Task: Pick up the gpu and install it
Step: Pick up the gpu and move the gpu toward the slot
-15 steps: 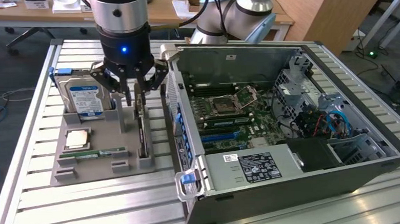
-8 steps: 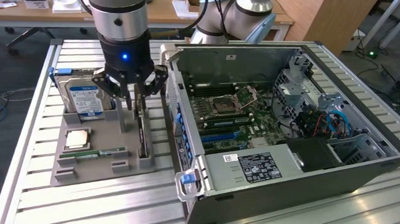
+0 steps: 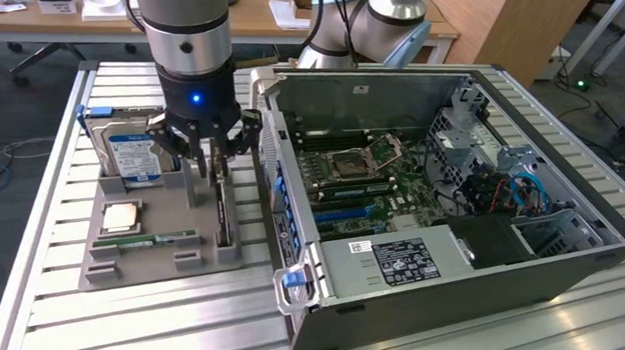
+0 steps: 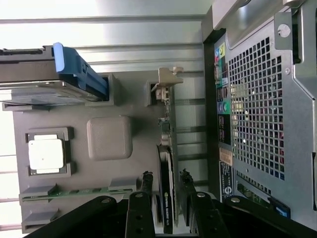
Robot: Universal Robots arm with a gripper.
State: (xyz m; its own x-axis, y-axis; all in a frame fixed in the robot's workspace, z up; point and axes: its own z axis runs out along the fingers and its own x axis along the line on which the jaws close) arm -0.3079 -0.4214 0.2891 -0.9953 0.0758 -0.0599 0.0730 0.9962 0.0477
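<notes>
The gpu [image 3: 224, 214] is a thin dark card standing on edge in a slot of the grey holder tray [image 3: 158, 261], beside the open computer case [image 3: 450, 222]. In the wrist view the gpu [image 4: 167, 203] runs lengthwise, and its silvery bracket [image 4: 166, 82] is at the far end. My gripper [image 3: 214, 170] hangs directly over the card. Its fingers [image 4: 146, 179] straddle the card's upper edge, one on each side, with a thin gap showing between each finger and the card. The gripper [image 4: 166, 177] is open around the card and has no grip on it.
The tray [image 4: 133, 99] also holds an upright hard drive [image 3: 132, 149] with a blue-white label, a CPU [image 3: 121, 215] and a green RAM stick [image 3: 143, 240]. The case's rear panel [image 4: 262, 99] stands close beside the gpu. The motherboard [image 3: 366, 178] lies exposed inside the case.
</notes>
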